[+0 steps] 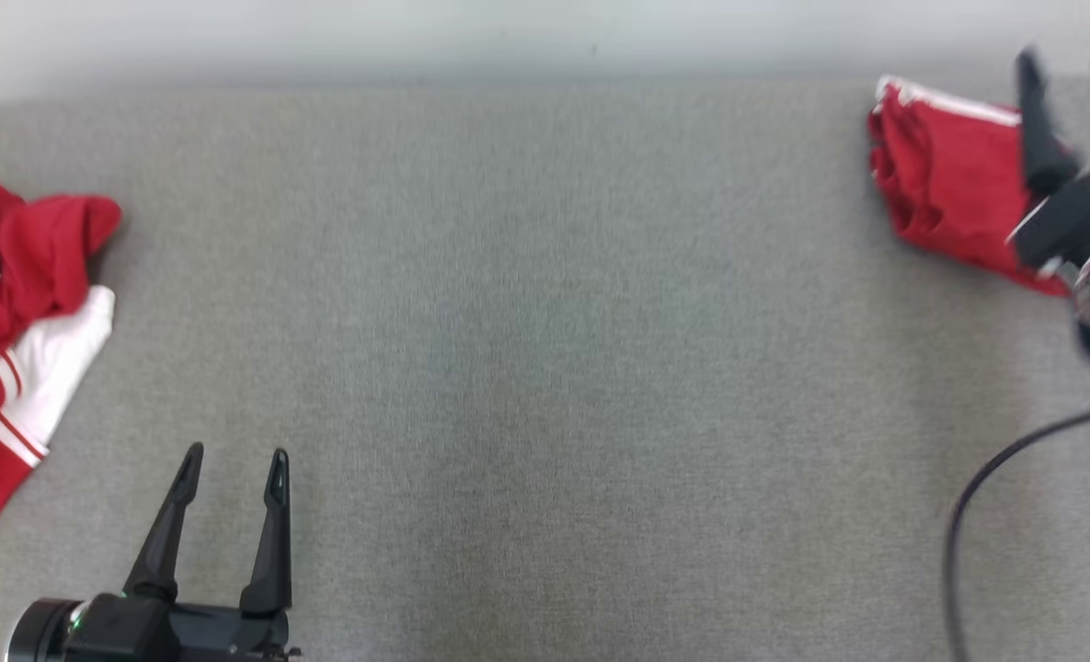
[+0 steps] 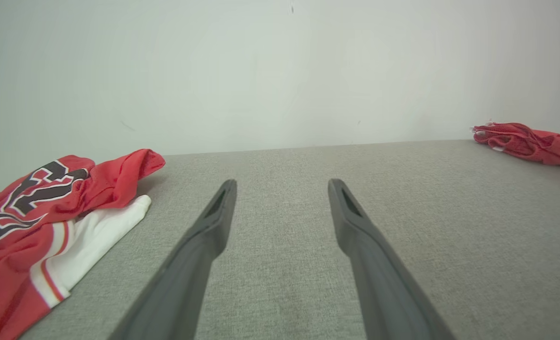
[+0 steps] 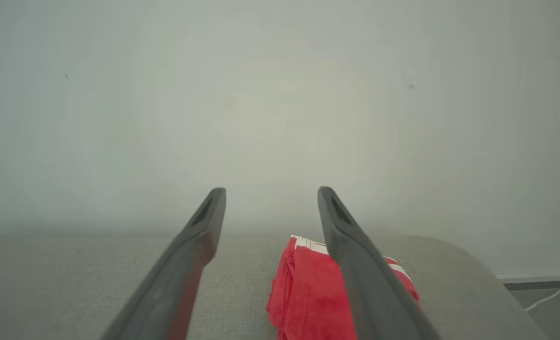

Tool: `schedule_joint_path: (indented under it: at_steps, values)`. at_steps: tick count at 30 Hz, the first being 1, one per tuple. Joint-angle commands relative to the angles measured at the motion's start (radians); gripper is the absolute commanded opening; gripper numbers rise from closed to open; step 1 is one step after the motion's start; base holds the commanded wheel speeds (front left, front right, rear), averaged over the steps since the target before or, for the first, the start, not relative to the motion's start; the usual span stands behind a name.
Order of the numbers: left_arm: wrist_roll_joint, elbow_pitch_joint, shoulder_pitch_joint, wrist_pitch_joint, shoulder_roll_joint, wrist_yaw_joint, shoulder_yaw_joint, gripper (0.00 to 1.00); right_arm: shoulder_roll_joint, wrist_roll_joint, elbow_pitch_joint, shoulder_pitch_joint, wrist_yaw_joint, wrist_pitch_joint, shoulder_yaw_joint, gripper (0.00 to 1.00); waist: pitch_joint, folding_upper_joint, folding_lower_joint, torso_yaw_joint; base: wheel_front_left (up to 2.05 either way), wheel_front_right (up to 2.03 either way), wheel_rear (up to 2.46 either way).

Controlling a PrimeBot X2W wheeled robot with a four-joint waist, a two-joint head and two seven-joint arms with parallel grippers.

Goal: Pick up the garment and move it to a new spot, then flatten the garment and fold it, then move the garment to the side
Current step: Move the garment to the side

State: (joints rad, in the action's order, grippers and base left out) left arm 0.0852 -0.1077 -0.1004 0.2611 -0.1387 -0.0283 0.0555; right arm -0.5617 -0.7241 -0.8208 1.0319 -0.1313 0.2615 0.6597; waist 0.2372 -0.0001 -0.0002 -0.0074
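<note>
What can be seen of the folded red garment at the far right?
The folded red garment is a compact bundle of red cloth with a white-striped band along its far edge. Stacked folds show on its left side. It lies on the grey surface near the far right corner. The open right claw stands over it; it is not touching it.

Overhead head view; low wrist views toward wall [image 2: 280,71]

Bare test-lab setting — grey cloth-covered table [image 1: 545,368], blank white wall [image 2: 280,71]; loose black cable [image 1: 951,561] trailing over it
</note>
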Motion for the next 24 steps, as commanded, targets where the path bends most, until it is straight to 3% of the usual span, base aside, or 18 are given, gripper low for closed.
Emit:
schedule_joint_path:
  at_steps: [1, 8, 15, 24]
  values:
    - [0.005, 0.003, 0.019, 0.005, -0.002, -0.005, -0.002, 1.0, 0.017, 0.013, 0.02, -0.038, 0.001, 0.004, -0.019, 1.0, -0.058, 0.0001, 0.0002, -0.012, 0.0, 0.0, 0.0]
    - [0.015, 0.009, 0.048, 0.005, 0.007, -0.01, -0.005, 1.0, 0.118, 0.105, 0.155, -0.259, 0.001, 0.004, -0.165, 1.0, -0.118, 0.0001, 0.0002, -0.014, 0.0, 0.0, 0.0]
    - [0.022, 0.026, 0.07, 0.005, 0.015, -0.015, -0.004, 1.0, 0.204, 0.17, 0.232, -0.428, 0.001, 0.004, -0.195, 1.0, -0.172, 0.0001, 0.0002, -0.017, 0.0, 0.0, 0.0]
    - [0.023, 0.046, 0.095, 0.005, 0.028, -0.01, 0.005, 1.0, 0.27, 0.259, 0.37, -0.569, 0.001, 0.002, -0.293, 1.0, -0.229, 0.0001, 0.0002, -0.009, 0.0, 0.0, 0.0]
